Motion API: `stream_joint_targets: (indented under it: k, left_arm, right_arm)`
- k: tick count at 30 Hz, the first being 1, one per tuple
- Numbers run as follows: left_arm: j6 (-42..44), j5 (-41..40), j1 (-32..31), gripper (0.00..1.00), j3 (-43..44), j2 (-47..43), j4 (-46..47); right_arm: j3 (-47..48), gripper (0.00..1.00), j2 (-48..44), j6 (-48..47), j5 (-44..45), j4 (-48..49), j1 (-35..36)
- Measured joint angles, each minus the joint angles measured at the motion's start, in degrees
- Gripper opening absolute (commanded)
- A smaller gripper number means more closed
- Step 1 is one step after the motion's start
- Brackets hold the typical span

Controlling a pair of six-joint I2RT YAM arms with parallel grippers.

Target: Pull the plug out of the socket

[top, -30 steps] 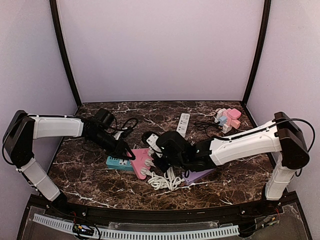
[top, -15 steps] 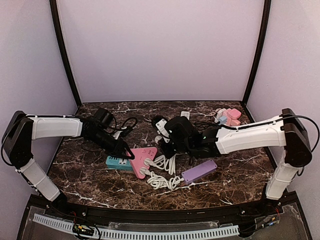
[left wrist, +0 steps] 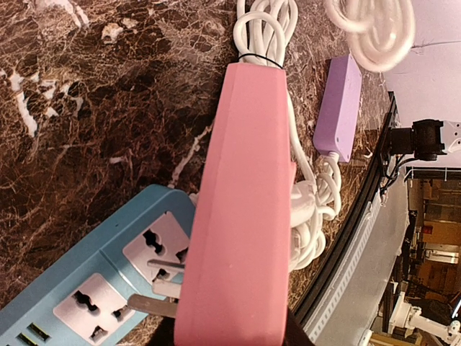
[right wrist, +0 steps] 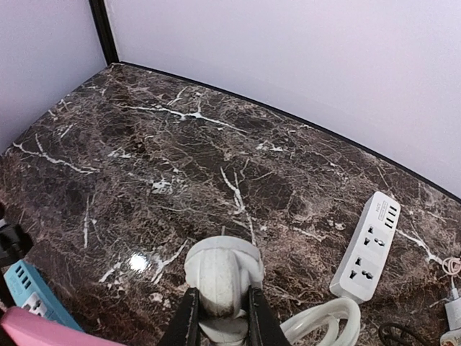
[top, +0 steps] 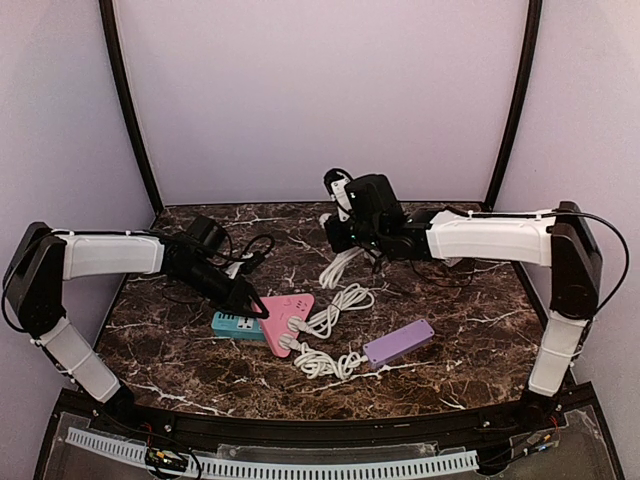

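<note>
Our right tool [top: 341, 197], clenched on the white plug [right wrist: 220, 268], has swung from the pink power strip [top: 287, 318] at lower centre up to upper centre, white cord [top: 338, 303] trailing, while our left tool [top: 251, 304] clamps that strip on the counter [top: 480, 335], so we judge the plug freed.

Down at the bottom edge, the two dark fingers [right wrist: 189, 321] are clamped on a white plug [right wrist: 222, 277], one on each side, and it's up off the dark marble desk [right wrist: 180, 158]. Its white cord [right wrist: 324, 321] curls away to the right. Further right, a white power strip [right wrist: 369, 247] lies flat on the desk. In the bottom-left corner, the end of a blue power strip [right wrist: 32, 295] peeks in, with a pink edge [right wrist: 36, 333] just below it.
</note>
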Motion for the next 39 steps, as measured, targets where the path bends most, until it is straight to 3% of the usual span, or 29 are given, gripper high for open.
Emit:
stream_joint_targets:
  k: [14,22,25,33,39]
  left_arm:
    - [0.2,0.4,0.2,0.16,-0.3,-0.2,0.3]
    - [0.2,0.4,0.2,0.16,-0.4,-0.2,0.3]
    - [0.2,0.4,0.2,0.16,-0.4,-0.2,0.3]
    - [0.2,0.4,0.2,0.16,-0.4,-0.2,0.3]
    - [0.2,0.4,0.2,0.16,-0.4,-0.3,0.3]
  right_arm:
    - [13.1,0.01,18.0,4.6,-4.7,0.0,-5.6]
    - [16.2,0.5,20.0,3.4,-11.1,-1.2,-5.9]
    - [16.6,0.59,20.0,2.2,-13.7,-0.7,-6.0]
    - [16.1,0.62,18.9,0.9,-16.7,-0.6,-6.0]
    - [11.5,0.6,12.7,1.0,-17.5,0.2,-6.0]
